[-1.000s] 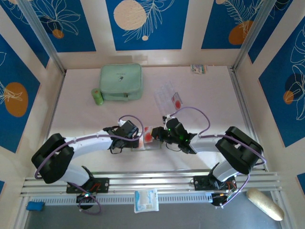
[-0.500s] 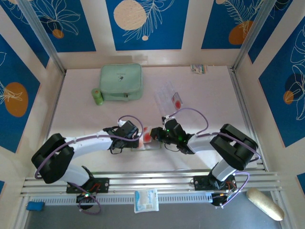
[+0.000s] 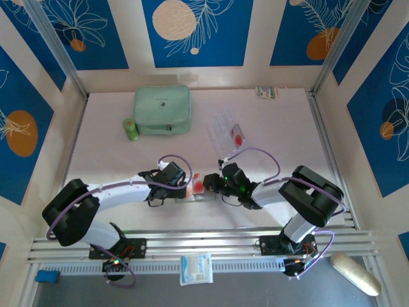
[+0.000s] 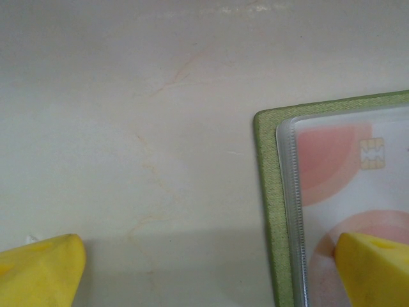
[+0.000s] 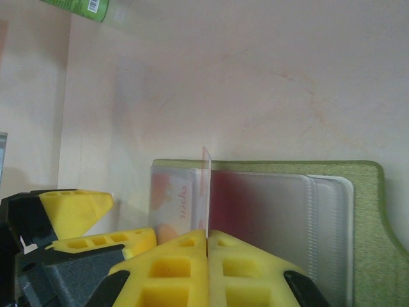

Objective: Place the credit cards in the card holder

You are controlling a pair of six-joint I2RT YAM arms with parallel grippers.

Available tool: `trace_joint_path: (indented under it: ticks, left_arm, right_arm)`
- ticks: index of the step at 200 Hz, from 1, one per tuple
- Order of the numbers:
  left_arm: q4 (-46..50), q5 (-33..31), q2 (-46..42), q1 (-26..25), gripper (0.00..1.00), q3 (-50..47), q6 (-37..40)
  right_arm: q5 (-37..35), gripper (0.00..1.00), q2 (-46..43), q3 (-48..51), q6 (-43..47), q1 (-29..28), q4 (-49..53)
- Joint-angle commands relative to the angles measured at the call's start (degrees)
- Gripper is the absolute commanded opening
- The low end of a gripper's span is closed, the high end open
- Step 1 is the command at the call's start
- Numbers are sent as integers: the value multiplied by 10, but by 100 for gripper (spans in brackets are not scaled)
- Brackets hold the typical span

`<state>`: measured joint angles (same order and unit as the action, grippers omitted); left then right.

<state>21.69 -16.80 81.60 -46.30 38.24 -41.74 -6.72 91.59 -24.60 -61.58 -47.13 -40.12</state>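
Right wrist: right jaws pinch a credit card edge-on over card holder.

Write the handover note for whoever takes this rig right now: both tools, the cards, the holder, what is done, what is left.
Left tool: open, one fingertip over the open olive-green fold card holder, the other over the pale table.
Right tool: shut on a transparent plastic credit card, held edge-on over the holder's clear pockets.
Done: a chip card sits in a clear pocket.
Left: seat the held card, then fetch the loose transparent red-marked cards lying farther back, right of the mint-green zip case.
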Motion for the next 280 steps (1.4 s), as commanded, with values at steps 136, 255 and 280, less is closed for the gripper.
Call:
trace_joint_path:
  ticks: [136, 255, 280]
  left_arm:
    - [15, -11, 3, -5, 100, -15, -7]
    - [15, -12, 2, -5, 100, -17, -7]
    - [15, -11, 2, -5, 100, -18, -8]
  right_arm:
    - [-9, 0, 33, 28, -8, -10, -81]
    - [5, 0, 39, 33, -33, -6, -129]
    - [7, 0, 39, 33, -35, -6, -129]
